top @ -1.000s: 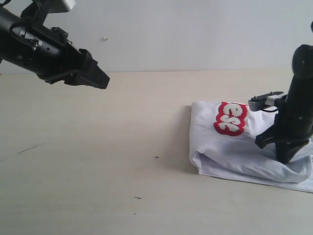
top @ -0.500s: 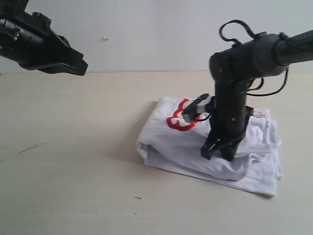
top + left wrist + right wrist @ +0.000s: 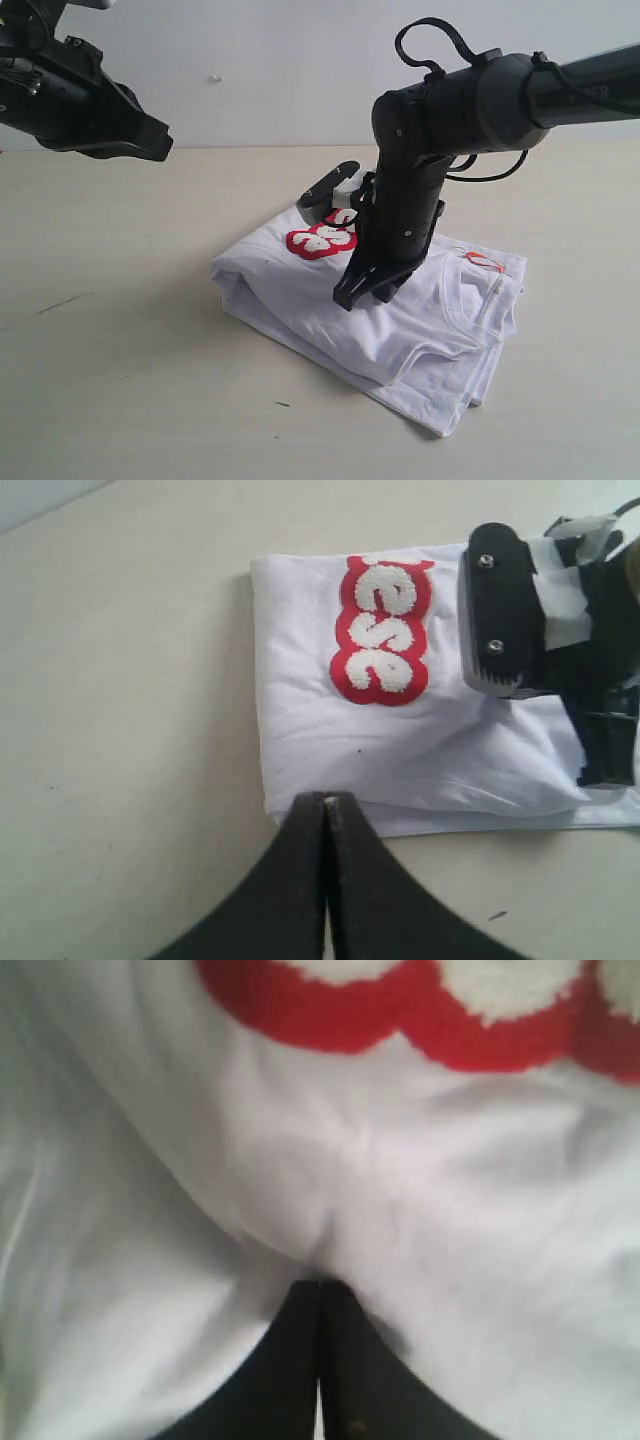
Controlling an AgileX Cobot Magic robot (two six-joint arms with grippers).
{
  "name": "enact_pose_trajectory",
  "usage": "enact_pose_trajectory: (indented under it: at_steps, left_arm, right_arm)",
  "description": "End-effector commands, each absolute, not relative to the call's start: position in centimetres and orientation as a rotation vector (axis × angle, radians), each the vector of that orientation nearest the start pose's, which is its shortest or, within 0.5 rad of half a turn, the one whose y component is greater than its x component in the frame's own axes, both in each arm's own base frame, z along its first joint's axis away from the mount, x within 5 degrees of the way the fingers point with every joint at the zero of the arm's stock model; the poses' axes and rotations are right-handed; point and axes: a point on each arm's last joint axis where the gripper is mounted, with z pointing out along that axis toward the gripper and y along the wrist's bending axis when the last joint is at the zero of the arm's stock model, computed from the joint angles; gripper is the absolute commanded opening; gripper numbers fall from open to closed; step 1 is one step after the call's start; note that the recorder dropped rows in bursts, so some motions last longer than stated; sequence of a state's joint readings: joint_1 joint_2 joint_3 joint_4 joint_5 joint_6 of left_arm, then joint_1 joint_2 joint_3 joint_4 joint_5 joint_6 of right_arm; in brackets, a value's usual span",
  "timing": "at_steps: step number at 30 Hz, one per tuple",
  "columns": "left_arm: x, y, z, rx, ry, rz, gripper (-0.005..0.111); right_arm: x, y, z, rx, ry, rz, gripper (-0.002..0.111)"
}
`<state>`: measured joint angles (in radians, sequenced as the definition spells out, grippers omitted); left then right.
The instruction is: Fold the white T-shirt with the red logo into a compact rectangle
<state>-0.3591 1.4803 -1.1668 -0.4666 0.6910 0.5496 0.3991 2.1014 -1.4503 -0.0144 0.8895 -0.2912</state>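
Your right pincer is gripping the folded white cotton T-shirt lying on the beige surface, red fuzzy-lettered logo facing up; your left pincer is hovering closed, empty.

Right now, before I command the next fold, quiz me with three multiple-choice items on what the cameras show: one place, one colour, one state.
1. Where is the right end effector?
A. On bare table
B. Down on the shirt, beside the logo
C. Raised off to the left

2. What colour is the logo's outline?
A. Blue
B. Green
C. Red

3. How is the left end effector?
A. Shut, holding nothing
B. Wide open
C. Gripping a sleeve

Answers: 1 B, its tips sit in puckered fabric next to the patch; 2 C, red surrounds the white letters; 3 A, its tips meet with nothing between them.
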Motion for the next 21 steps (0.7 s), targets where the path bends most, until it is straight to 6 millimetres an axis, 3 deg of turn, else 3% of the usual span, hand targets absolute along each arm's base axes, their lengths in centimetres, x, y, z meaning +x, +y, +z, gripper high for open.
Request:
enact_pose_trajectory:
  at_steps: [1,5,10,12,16,21]
  left_arm:
    - [31.1,-14.2,27.4,0.765,2.342,-0.410,0.000]
    - [32.7,-15.9,23.9,0.860,2.400,-0.547,0.000]
    - [35.2,-18.2,21.0,0.871,2.399,-0.764,0.000]
    - [36.2,-18.7,19.4,0.874,2.421,-0.777,0.000]
    - [37.5,-18.7,15.3,0.825,2.542,-0.739,0.000]
    - [36.9,-17.9,11.7,0.923,2.715,-0.643,0.000]
  right_arm:
    - [37.2,14.4,14.9,-1.048,2.929,-0.155,0.000]
    - [36.4,12.0,15.6,-0.853,2.891,-0.315,0.000]
    - [35.3,9.3,16.7,-0.542,2.885,-0.161,0.000]
    - [34.7,9.1,16.6,-0.531,2.944,-0.087,0.000]
    - [34.2,9.0,15.8,-0.593,3.010,-0.099,0.000]
    - [35.9,6.6,13.3,-0.485,2.973,-0.307,0.000]
